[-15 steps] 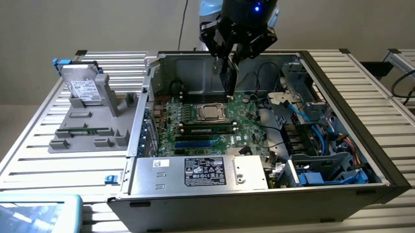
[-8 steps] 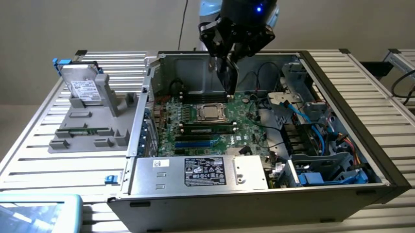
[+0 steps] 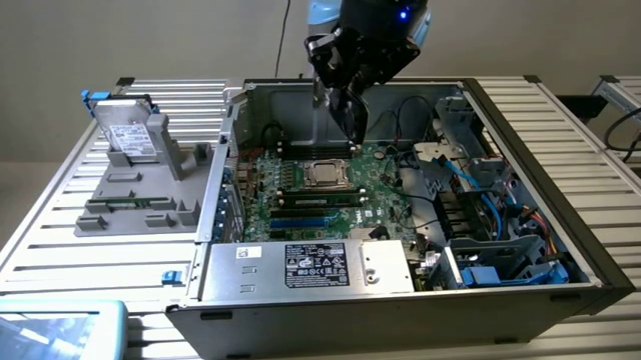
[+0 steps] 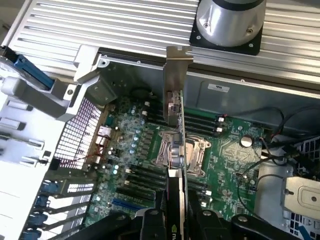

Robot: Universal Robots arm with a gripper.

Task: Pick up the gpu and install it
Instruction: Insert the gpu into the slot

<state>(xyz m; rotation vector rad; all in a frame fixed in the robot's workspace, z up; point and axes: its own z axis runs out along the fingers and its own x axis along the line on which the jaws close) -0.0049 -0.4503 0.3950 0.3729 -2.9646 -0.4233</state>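
The gpu (image 3: 352, 114) hangs edge-down over the open computer case, and my gripper (image 3: 341, 81) is shut on its upper part. In the wrist view I see the gpu (image 4: 176, 150) edge-on, its silver end bracket (image 4: 173, 82) pointing away from the camera. The gripper (image 4: 176, 222) clamps the card from both sides with its black fingers (image 4: 150, 225). The card is above the large green motherboard (image 3: 300, 204), over the area of the CPU socket (image 3: 323, 174), and apart from the board. The motherboard (image 4: 135, 150) lies flat inside the case.
The case's metal walls (image 3: 521, 157) surround the board. A power supply (image 3: 311, 266) sits at the near side, and drive cages with blue cables (image 3: 491, 247) at the exterior view's right. A silver hard drive (image 3: 130, 136) stands in a grey fixture (image 3: 140, 202) at the exterior view's left.
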